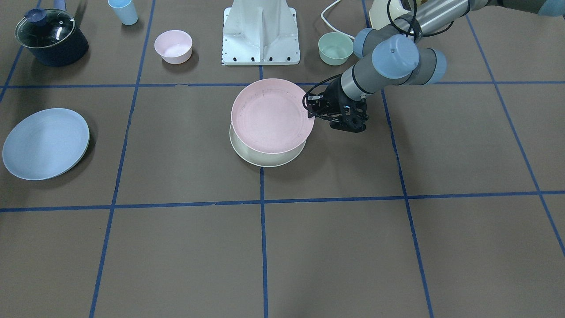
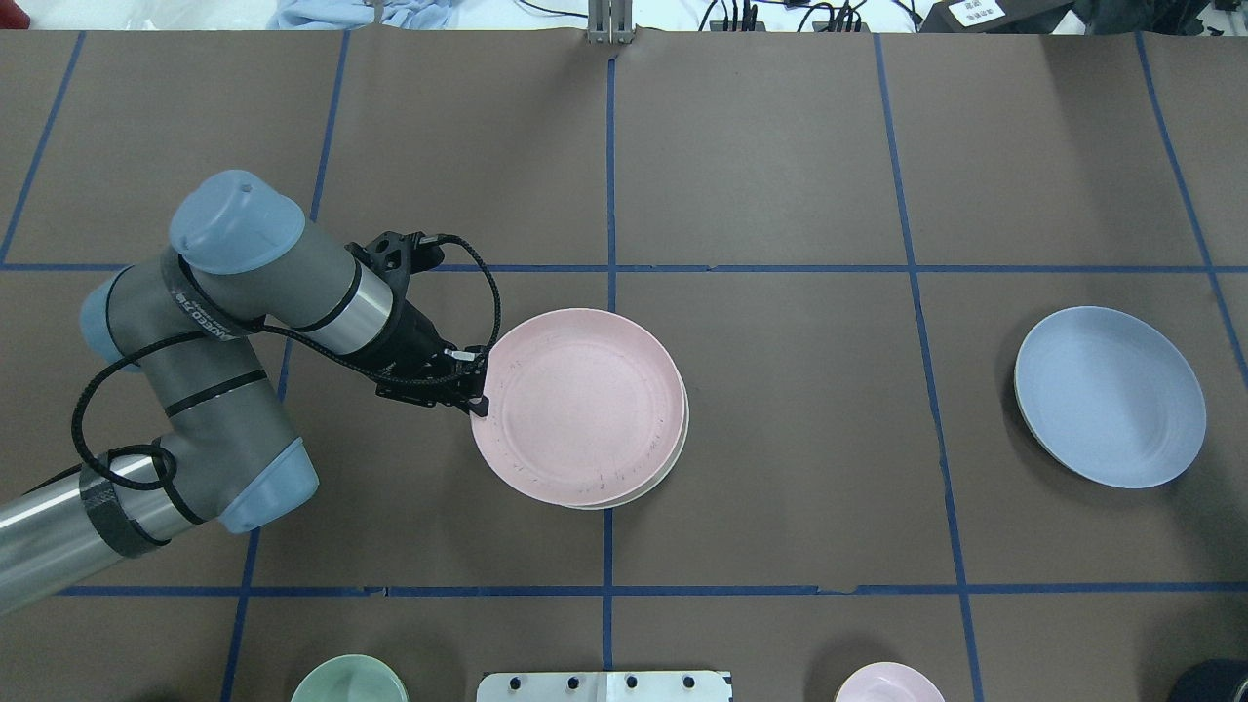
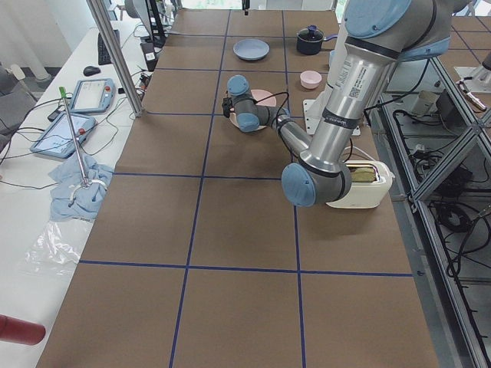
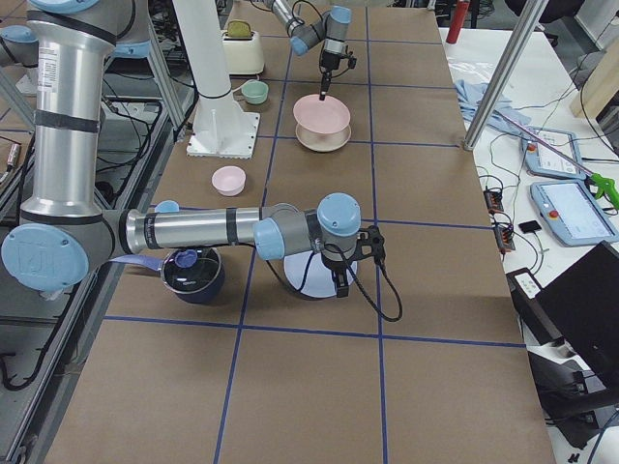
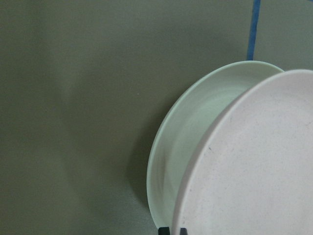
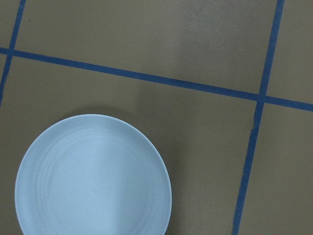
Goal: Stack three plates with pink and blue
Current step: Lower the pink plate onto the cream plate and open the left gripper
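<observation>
My left gripper (image 1: pixel 311 112) is shut on the near-left rim of the pale pink plate (image 2: pixel 580 405) and holds it slightly raised over the cream-white plate (image 1: pixel 265 157) at the table's middle. In the left wrist view the pink plate (image 5: pixel 259 166) overlaps the cream-white plate (image 5: pixel 195 127), and the fingertips (image 5: pixel 173 230) pinch its rim. The light blue plate (image 2: pixel 1110 395) lies flat on the table at the right. My right gripper (image 4: pixel 338 275) hovers over it and is open. The right wrist view shows the blue plate (image 6: pixel 93 178) below.
Along the robot's edge stand a pink bowl (image 1: pixel 173 46), a mint-green bowl (image 1: pixel 335 48), a light blue cup (image 1: pixel 124 11), a dark pot with a glass lid (image 1: pixel 50 37) and the white robot base (image 1: pixel 261 33). A toaster (image 3: pixel 357 184) sits by the left arm.
</observation>
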Tool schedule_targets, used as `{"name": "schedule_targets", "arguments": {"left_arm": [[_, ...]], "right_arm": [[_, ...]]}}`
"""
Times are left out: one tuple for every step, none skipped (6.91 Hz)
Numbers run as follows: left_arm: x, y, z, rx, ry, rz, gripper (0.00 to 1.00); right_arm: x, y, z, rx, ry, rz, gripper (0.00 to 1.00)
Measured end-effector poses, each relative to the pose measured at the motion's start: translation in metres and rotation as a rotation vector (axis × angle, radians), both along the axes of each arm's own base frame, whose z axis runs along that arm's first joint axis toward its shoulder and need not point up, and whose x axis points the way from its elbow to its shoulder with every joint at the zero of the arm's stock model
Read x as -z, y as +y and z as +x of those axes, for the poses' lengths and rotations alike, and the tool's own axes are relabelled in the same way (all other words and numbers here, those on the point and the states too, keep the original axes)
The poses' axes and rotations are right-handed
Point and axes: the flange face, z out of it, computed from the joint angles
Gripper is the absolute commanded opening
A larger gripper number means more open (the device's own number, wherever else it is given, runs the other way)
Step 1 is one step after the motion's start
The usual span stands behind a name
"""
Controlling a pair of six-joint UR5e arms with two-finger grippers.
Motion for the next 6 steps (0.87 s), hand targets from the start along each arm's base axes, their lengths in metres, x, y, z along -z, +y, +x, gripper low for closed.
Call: {"name": "schedule_targets", "arguments": {"left_arm": [[0.0015,-0.0017,0.0034,0.001,0.001,0.002,0.00],[0.0024,-0.0027,0.0051,0.001,0.001,0.003,0.00],[0.0010,-0.0036,0.0066,0.001,0.002,0.003,0.31],[-0.0025,-0.0050,0.0086,0.001,0.005,0.005,0.69],[-0.0056,-0.0064,0.0102,0.003,0.012,0.011,0.77],[-0.0063,-0.0071,0.0106,0.008,0.022,0.020,0.77]], "right_arm": [[0.0000,0.0000,-0.0002,0.001,-0.001,0.000,1.00],[0.0001,0.0000,-0.0002,0.001,-0.001,0.000,1.00],[0.0001,0.0000,-0.0003,0.001,0.000,0.000,1.00],[0.0003,0.0000,-0.0003,0.001,-0.001,0.000,1.00],[0.0006,0.0000,-0.0003,0.001,-0.001,0.001,1.00],[0.0007,0.0000,-0.0003,0.001,-0.001,0.001,1.00]]}}
